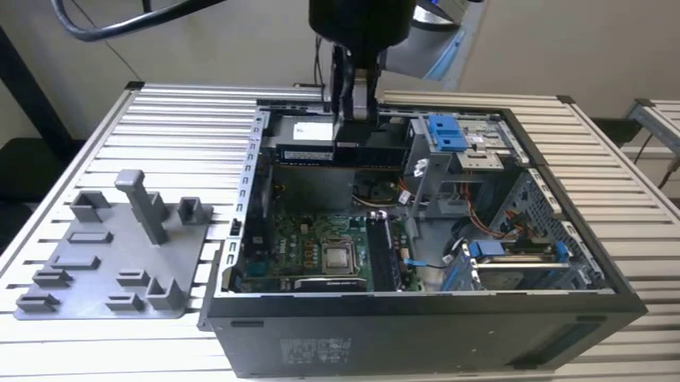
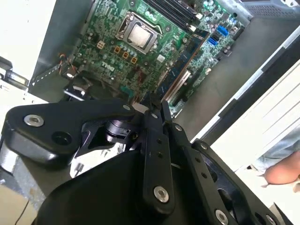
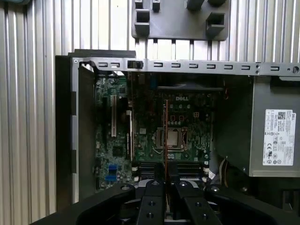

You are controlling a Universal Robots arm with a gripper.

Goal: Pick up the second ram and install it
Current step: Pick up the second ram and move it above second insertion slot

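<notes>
The second ram [image 1: 340, 153] hangs level above the back half of the open computer case, a long dark stick with a white label. My gripper [image 1: 351, 131] comes down from above and is shut on the stick's top edge near the middle. In the first wrist view the stick shows edge-on as a thin strip [image 2: 185, 65] [image 3: 166, 131] running out from between the closed fingertips [image 2: 151, 112] [image 3: 154, 185]. It is well above the motherboard [image 3: 145, 140]. The black memory slots [image 1: 381, 255] lie beside the processor [image 1: 340, 256], lower and nearer the case's front than the stick.
The case's metal rim [image 1: 425, 293] and wall [image 3: 187, 66] surround the board. Blue drive cages [image 1: 447, 131] and cables stand at the exterior view's right. A grey fixture plate [image 1: 117, 255] with upright blocks lies on the slatted table at the exterior view's left. A person's hand [image 2: 281, 173] rests outside the case.
</notes>
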